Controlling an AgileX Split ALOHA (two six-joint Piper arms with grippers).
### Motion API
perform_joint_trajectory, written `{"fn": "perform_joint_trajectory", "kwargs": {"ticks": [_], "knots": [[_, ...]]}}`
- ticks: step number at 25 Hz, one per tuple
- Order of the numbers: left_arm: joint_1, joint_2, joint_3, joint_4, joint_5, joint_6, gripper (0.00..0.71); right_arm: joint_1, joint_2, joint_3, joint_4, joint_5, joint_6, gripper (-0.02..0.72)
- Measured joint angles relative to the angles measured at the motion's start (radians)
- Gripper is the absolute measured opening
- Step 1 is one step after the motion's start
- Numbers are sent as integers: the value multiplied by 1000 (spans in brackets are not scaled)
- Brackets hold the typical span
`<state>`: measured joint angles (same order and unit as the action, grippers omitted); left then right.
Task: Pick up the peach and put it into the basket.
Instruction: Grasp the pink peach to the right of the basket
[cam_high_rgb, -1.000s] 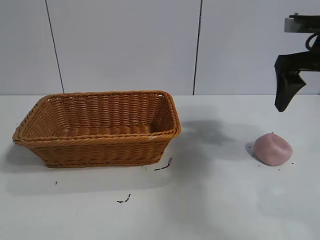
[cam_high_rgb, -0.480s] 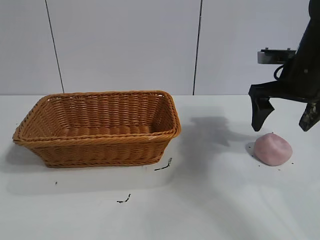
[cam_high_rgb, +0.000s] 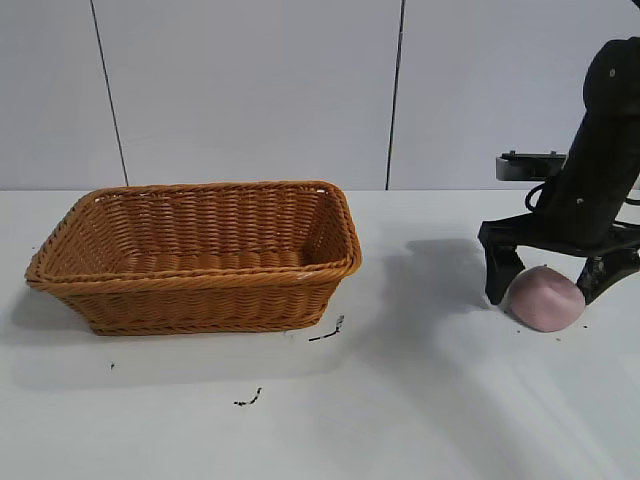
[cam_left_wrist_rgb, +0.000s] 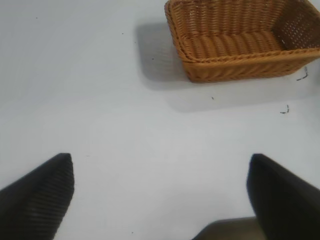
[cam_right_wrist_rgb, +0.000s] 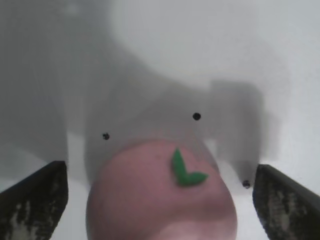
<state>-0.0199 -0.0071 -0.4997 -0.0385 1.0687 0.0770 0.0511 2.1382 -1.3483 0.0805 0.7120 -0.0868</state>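
The peach (cam_high_rgb: 545, 298) sits on the worktop (cam_high_rgb: 420, 400), well right of the basket (cam_high_rgb: 195, 255), directly between the right gripper (cam_high_rgb: 552, 284) open jaws; left gripper (cam_left_wrist_rgb: 160, 195) hangs open, far off

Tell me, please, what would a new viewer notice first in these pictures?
First, the big wicker basket on the table's left side, with nothing in it. Then the right hand, open, its fingers on either side of the pink peach on the table at the right; a small green leaf sits on the peach.
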Motion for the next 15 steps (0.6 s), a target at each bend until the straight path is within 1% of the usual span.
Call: {"fn": "perform_joint_trajectory", "kwargs": {"ticks": [1,3,4,5,7,11,14,15], "knots": [[0,0,0,0,0,0,692,0,0,0,0,9,0,437],[0,0,0,0,0,0,692,0,0,-2,0,20,0,221],[0,0,0,0,0,0,692,0,-1,-5,0,23,0,143],[0,0,0,0,0,0,692,0,-8,-7,1,26,0,105],[0,0,0,0,0,0,692,0,-27,-8,1,29,0,60],[0,0,0,0,0,0,692,0,-106,-12,-8,48,0,37],[0,0,0,0,0,0,692,0,-162,-79,-7,131,0,37],[0,0,0,0,0,0,692,0,-172,-112,-6,171,-1,37]]}}
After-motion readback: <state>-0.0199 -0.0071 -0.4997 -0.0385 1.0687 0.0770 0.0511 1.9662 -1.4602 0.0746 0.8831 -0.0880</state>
